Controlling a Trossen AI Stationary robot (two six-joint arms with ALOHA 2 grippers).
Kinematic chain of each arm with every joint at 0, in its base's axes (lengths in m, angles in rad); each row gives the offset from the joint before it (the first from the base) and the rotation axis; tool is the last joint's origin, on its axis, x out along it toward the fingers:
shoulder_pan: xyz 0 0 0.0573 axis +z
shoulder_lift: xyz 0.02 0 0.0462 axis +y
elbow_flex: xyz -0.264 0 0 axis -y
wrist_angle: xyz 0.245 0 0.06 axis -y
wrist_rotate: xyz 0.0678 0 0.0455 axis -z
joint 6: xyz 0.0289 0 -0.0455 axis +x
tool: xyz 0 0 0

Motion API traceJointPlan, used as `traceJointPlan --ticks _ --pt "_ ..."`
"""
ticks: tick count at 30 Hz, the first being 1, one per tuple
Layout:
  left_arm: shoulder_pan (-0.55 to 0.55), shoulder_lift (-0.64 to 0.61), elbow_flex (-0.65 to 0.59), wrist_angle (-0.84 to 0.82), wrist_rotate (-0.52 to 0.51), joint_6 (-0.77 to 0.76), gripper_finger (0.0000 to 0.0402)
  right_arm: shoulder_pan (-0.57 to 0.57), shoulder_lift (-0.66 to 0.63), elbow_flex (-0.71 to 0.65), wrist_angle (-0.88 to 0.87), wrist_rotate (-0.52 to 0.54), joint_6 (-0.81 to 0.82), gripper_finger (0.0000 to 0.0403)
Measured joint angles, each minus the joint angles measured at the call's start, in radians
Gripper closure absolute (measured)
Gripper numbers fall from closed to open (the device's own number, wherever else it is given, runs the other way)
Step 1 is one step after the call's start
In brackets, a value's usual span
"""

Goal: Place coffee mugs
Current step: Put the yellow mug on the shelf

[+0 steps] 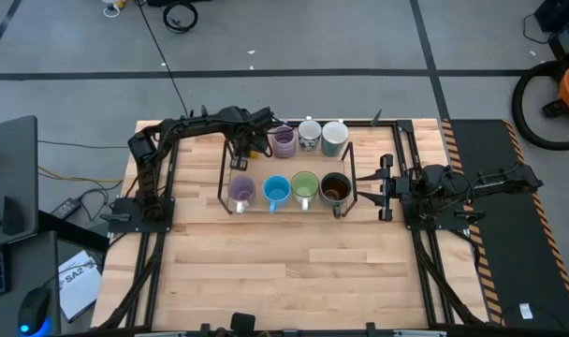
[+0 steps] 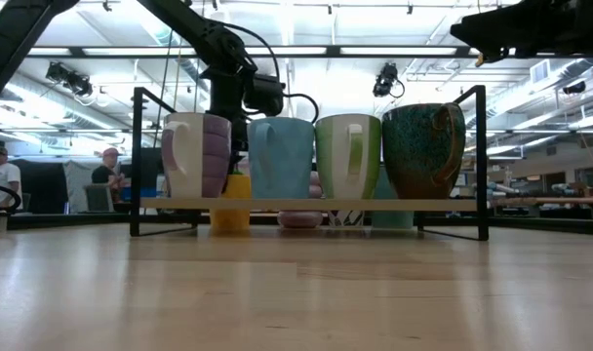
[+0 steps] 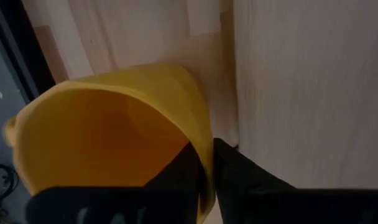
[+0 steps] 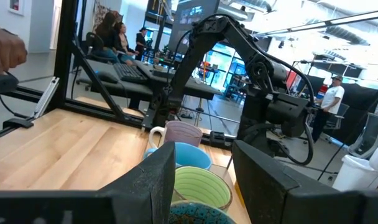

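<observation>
- Two dark, near-black arms, built of slim tubular links with bulkier housings at the joints.
- Left arm [image 1: 186, 131] trailing a black cable looped behind its pincer, seen in the low view.
- Left gripper [image 3: 204, 177]: matte black, wedge-shaped fingers tapering toward the tips.
- Right gripper [image 4: 201, 171]: broad, flat black fingers with squared edges; a short crossbar behind the pincer.

A black wire rack [image 1: 224, 178] stands on the far middle of the pale wooden worktop [image 1: 284, 271]. Left of the worktop sits a dark desk [image 1: 13, 168]. An orange-and-black vacuum [image 1: 556, 89] stands on the grey floor at far right.
</observation>
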Motion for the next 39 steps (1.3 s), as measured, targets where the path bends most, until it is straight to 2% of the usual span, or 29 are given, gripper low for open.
traceJointPlan --ticks 10,14,29,34,39 --pt "0.001 0.001 0.020 -0.004 0.004 -0.088 0.0375 0.000 0.000 0.000 0.008 0.000 0.000 0.0237" --pt "0.002 0.001 0.064 -0.024 0.046 -0.121 0.0375 0.000 0.000 0.000 0.009 -0.005 0.000 0.0237" --pt "-0.009 0.000 0.302 -0.284 0.127 -0.271 0.0375 0.000 0.000 0.000 0.024 -0.033 0.008 0.0237" --pt "-0.055 0.000 0.288 -0.346 0.139 -0.345 0.0375 0.000 0.000 0.000 0.025 -0.033 0.012 0.0237" --pt "-0.118 0.000 0.264 -0.336 0.140 -0.397 0.0375 0.000 0.000 0.000 0.025 -0.034 0.027 0.0237"
